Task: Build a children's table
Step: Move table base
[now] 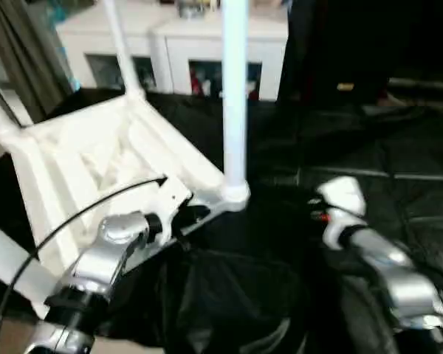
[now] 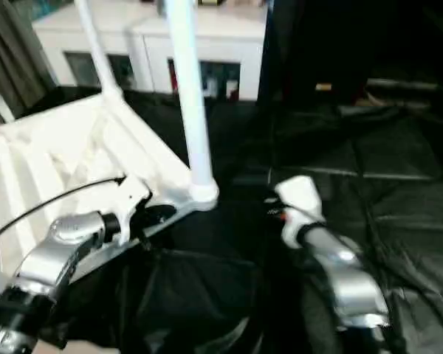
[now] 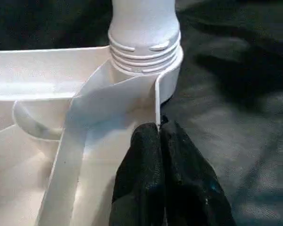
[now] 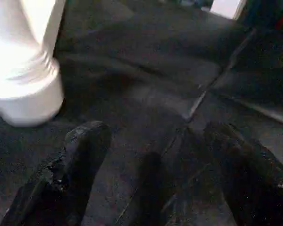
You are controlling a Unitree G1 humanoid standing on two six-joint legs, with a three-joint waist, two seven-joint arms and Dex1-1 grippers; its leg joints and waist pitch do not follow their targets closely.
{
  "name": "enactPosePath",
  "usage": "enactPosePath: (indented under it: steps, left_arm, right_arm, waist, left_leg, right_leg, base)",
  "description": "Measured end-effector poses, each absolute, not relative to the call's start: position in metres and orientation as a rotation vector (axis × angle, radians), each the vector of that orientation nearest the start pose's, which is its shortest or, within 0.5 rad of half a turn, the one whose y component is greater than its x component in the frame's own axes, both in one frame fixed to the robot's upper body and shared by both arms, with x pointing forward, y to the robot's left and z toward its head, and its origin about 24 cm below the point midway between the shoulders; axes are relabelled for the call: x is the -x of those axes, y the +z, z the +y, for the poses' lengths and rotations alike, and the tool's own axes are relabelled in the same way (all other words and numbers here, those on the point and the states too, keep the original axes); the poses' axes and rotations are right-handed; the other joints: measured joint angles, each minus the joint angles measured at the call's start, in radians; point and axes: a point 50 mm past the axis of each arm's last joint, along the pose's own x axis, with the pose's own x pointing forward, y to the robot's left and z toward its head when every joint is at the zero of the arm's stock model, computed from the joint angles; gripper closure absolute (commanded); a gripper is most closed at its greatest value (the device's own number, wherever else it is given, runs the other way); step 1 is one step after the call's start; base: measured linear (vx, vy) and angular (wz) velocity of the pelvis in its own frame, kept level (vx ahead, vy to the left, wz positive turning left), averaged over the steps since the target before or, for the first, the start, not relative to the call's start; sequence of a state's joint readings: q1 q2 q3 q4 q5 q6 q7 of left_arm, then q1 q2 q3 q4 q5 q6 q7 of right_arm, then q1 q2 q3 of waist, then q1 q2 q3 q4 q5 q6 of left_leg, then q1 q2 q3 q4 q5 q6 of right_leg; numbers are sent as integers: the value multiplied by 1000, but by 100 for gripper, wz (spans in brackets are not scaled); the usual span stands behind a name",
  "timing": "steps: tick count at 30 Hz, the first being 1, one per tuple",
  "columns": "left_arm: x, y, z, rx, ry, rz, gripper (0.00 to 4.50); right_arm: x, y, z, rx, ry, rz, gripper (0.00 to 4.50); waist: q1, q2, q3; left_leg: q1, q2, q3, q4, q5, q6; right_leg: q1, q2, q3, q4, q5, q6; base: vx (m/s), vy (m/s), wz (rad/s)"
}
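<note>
The children's table lies upside down on black cloth, its white ribbed tabletop (image 1: 88, 158) lying flat. A white leg (image 1: 235, 96) stands upright in the near corner socket (image 3: 144, 56); two more legs (image 1: 118, 44) (image 1: 1, 122) rise at the far and left corners. My left gripper (image 3: 159, 129) is shut on the tabletop's thin rim wall just beside that near socket. My right gripper (image 4: 151, 136) hangs open over the cloth, to the right of the leg's base (image 4: 23, 84), with nothing between its fingers.
White cabinets with glass fronts (image 1: 184, 55) stand along the back. A grey curtain (image 1: 26, 51) hangs at the far left and a dark bulky shape (image 1: 340, 51) sits at the back right. Wrinkled black cloth (image 1: 384, 147) covers the ground on the right.
</note>
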State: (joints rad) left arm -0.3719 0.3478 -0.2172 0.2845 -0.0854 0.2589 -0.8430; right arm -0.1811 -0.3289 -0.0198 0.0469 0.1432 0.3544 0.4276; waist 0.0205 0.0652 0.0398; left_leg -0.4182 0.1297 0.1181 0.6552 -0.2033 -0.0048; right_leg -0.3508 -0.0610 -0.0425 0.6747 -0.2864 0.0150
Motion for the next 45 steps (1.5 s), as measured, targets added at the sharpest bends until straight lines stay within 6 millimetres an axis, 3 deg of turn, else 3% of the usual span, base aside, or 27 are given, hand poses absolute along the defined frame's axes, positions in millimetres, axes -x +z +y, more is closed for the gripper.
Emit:
enactPosePath:
  steps: [2,5,8,11,17,22,26,30,37,45]
  left_arm:
    - [-295,43,133,-249,-1024,362,445]
    - [-295,42,135,-272,-1084,384,445]
    - [-295,42,136,-302,-1127,388,445]
    - [-297,44,130,-358,-1207,384,445]
    - [-302,55,113,-390,-1333,314,445]
    - [-301,53,103,-404,-1381,302,445]
    - [-302,50,103,-378,-1355,338,417]
    - [-302,52,103,-368,-1337,357,389]
    - [-301,71,110,-358,-1155,342,339]
    - [-297,57,110,-305,-1070,427,339]
  right_arm:
    - [-282,59,-192,129,439,245,80]
    - [-280,64,-194,173,523,243,80]
    - [-277,65,-196,192,565,248,80]
    - [-273,63,-199,211,599,264,80]
    - [-273,64,-201,222,607,259,80]
    - [-271,64,-201,227,607,255,80]
    - [-265,58,-204,223,602,279,80]
    - [-265,59,-204,227,604,274,80]
    - [-257,58,-201,212,619,268,80]
    - [-253,60,-190,191,704,252,80]
  waist:
    - [6,2,2]
    - [13,2,4]
    - [16,1,4]
    - [23,1,4]
    - [22,2,4]
    - [13,4,2]
    - [13,6,0]
    - [11,8,0]
    - [11,8,0]
    - [12,12,1]
  left_leg:
    - [8,10,16,-1,-1,-3]
    - [19,11,37,-13,-1,-2]
    - [23,13,52,-18,2,2]
    - [23,13,58,-18,9,8]
    - [22,10,70,-19,11,14]
    - [16,10,74,-21,12,23]
    - [9,10,76,-21,13,28]
    - [10,11,76,-21,13,28]
    - [14,12,78,-24,13,27]
    - [13,11,79,-26,13,27]
  right_leg:
    - [7,0,-1,-5,6,-9]
    - [13,-10,2,-10,12,-13]
    - [14,-18,3,-12,15,-13]
    - [15,-20,3,-14,15,-13]
    - [17,-31,3,-19,16,-12]
    - [14,-32,3,-29,20,-10]
    - [6,-32,3,-28,20,-9]
    - [6,-32,3,-28,21,-9]
    - [6,-32,4,-28,22,-10]
    - [5,-32,4,-30,22,-9]
  base:
    - [-65,20,3]
    - [-68,25,2]
    - [-19,7,1]
    - [0,0,0]
    - [0,0,0]
    - [0,0,0]
    - [0,0,0]
    - [0,0,0]
    - [0,0,0]
    - [0,0,0]
